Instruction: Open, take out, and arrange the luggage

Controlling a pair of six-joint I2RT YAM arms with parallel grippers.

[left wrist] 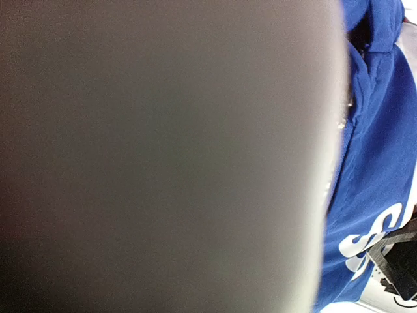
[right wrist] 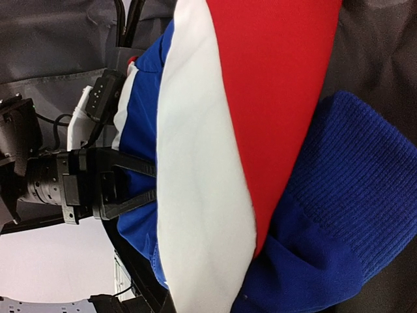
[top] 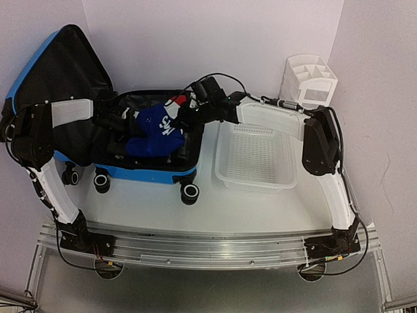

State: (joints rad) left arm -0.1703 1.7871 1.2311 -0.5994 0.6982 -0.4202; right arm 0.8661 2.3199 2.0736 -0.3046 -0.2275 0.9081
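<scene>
The luggage (top: 150, 171) lies open on the white surface (top: 247, 215), left of centre. Its black-and-white wheels (top: 189, 193) face the arm bases, and its black-lined lid (top: 58, 72) is raised at the far left. Inside the base sits a heap of clothing: a blue garment (top: 156, 130) with white lettering and a red and white part (top: 176, 101).

Both arms reach into the base from opposite sides. The left pincer (top: 127, 119) is at the blue garment's left edge, its fingers (right wrist: 130, 163) reaching the cloth. Whether it pinches the cloth cannot be told, as a grey blur fills most of its own camera. The right pincer (top: 187, 107) is pressed together at the far right corner of the heap. The garment's red and white part lies right against its lens and hides the fingers, so any grip on it cannot be told.

Just right of the luggage lies a white perforated basket (top: 255, 188). Beyond it, by the wall, stands a white compartmented organizer (top: 309, 78).
</scene>
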